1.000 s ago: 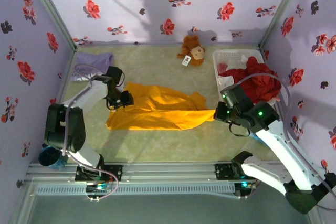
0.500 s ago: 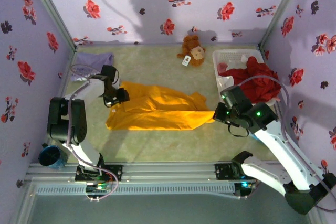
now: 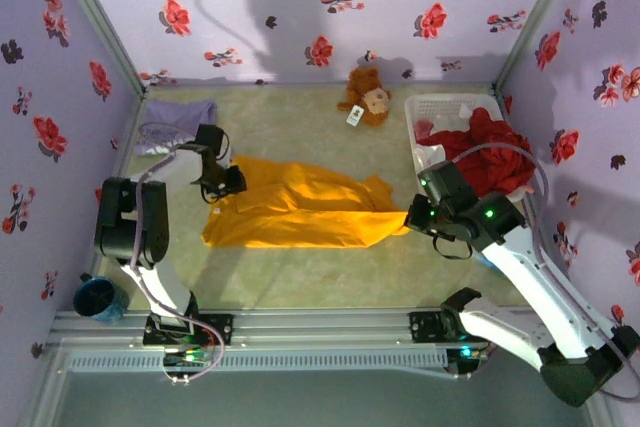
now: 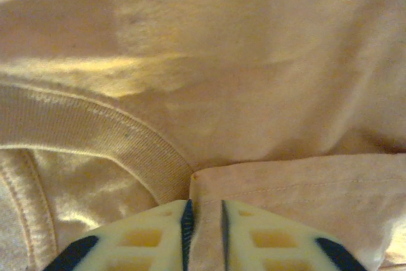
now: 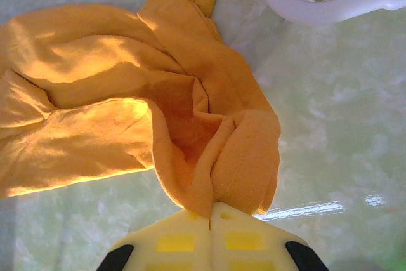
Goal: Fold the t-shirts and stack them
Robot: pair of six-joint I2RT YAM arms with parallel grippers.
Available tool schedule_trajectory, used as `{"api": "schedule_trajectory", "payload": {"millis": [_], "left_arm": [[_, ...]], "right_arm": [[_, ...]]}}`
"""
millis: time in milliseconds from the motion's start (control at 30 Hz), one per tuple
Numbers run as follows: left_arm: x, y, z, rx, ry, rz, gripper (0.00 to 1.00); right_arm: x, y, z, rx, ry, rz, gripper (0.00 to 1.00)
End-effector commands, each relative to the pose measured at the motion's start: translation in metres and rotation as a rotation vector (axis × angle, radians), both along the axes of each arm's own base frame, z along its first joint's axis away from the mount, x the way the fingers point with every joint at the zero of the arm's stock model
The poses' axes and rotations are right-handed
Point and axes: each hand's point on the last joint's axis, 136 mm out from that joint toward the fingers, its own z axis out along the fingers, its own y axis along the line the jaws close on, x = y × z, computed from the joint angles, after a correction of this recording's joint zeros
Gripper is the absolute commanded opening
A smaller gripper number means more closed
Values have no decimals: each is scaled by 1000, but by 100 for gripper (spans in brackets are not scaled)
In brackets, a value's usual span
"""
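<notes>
Left end effector (image 3: 231,182) has shifted slightly back-left, jaws narrowed but still part open at plain orange-yellow cloth t-shirt (image 3: 300,212) by collar rib. Right end effector (image 5: 209,217) clenched on its opposite end. Shirt lies stretched btwn both on green tabletop (image 3: 300,282); pale lavender t-shirt (image 3: 182,115) back-left.

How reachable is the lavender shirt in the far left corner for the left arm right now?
Probably yes. The lavender t-shirt lies just beyond the left gripper, with bare table between them. And its jaws are still part open at the orange t-shirt, so it has nothing to let go of first.
</notes>
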Motion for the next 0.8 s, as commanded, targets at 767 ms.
{"api": "schedule_trajectory", "payload": {"millis": [767], "left_arm": [[-10, 0, -3, -14, 0, -8, 0]], "right_arm": [[-1, -3, 12, 23, -13, -31, 0]]}}
